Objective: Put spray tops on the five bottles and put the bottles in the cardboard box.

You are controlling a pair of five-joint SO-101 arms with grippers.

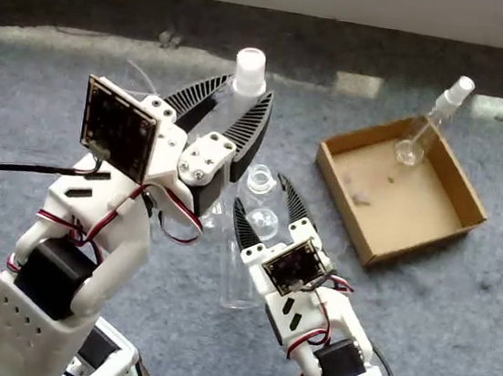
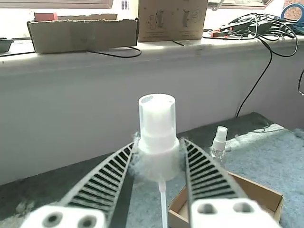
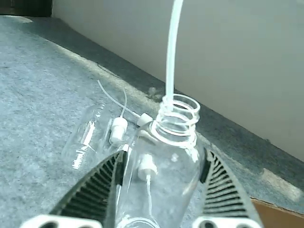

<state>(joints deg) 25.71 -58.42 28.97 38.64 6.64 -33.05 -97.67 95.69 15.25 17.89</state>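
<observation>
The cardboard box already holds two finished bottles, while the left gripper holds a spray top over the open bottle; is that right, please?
No: the high view shows one finished bottle in the cardboard box, not two. The left gripper does hold a spray top over the open bottle.

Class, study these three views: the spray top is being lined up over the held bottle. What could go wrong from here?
1. The dip tube meets the bottle neck close to its rim, so it may catch and bend instead of sliding in.
2. The left gripper pinches the spray top near its tips, so pressing down may tilt it.
3. The right gripper holds a smooth bottle, and a push might slide it down.
</observation>
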